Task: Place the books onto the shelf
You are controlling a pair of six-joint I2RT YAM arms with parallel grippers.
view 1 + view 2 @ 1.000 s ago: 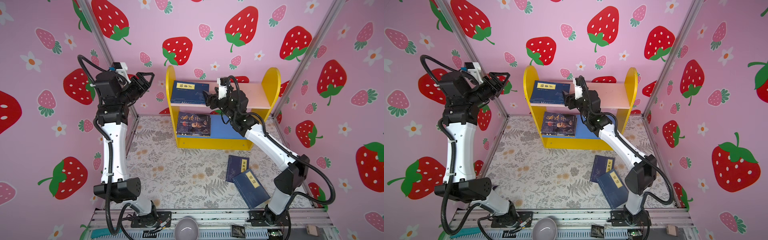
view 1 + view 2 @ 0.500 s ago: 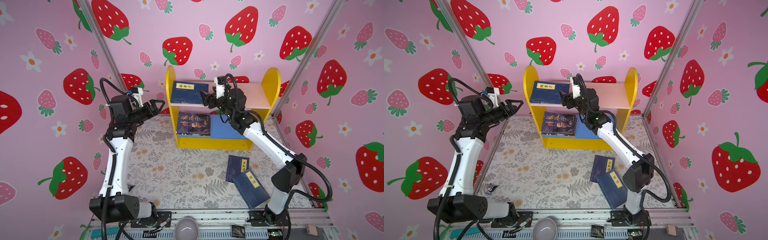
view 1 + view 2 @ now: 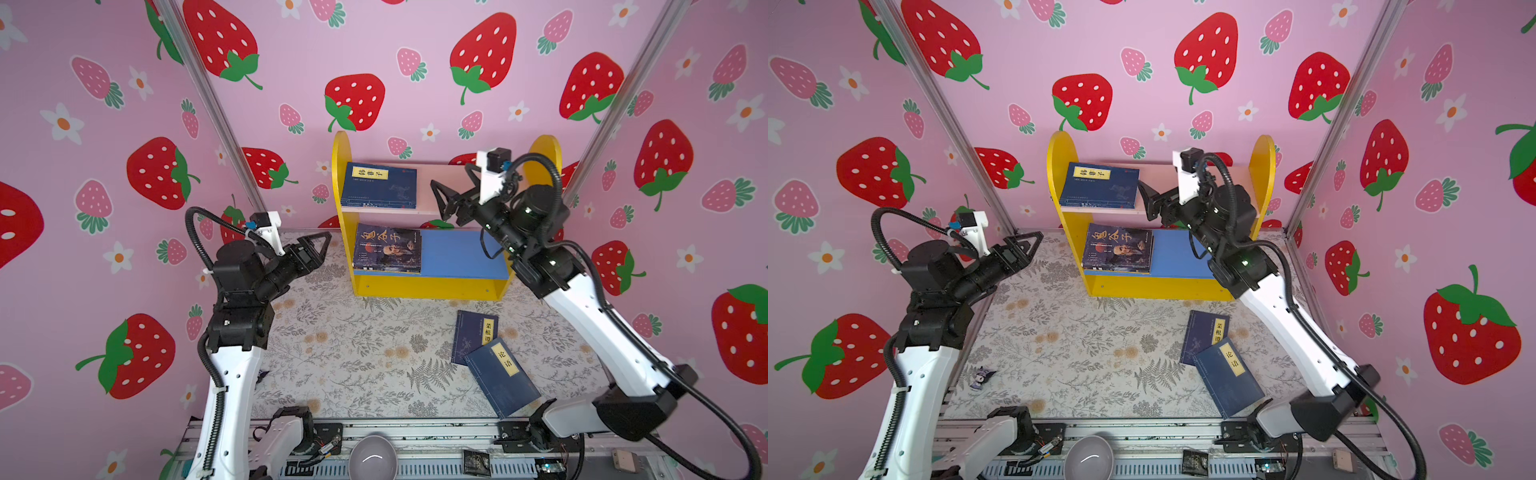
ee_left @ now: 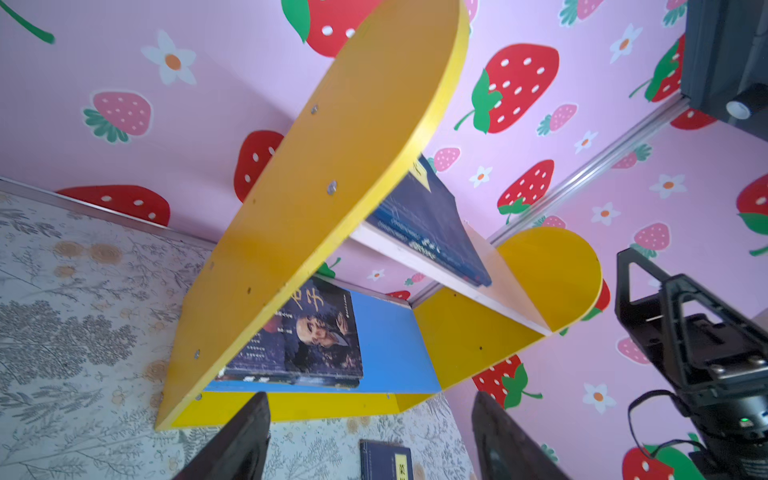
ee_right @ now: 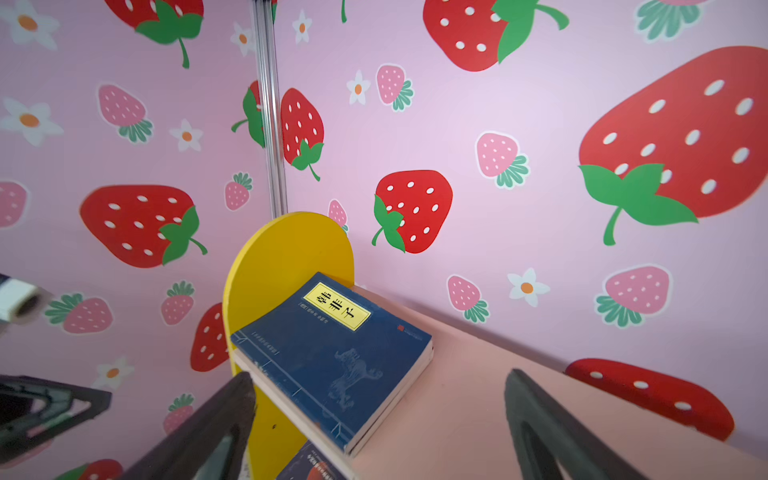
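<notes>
Books point(image 3: 386, 269) beneath the portrait cover point(image 3: 387, 248) show only their edges.

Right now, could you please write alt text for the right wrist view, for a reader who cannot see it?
A navy book with a yellow title label lies flat on the shelf's pale pink upper board, beside its yellow side panel. The right end effector hangs open and empty in front of it, before pink strawberry wallpaper.
</notes>
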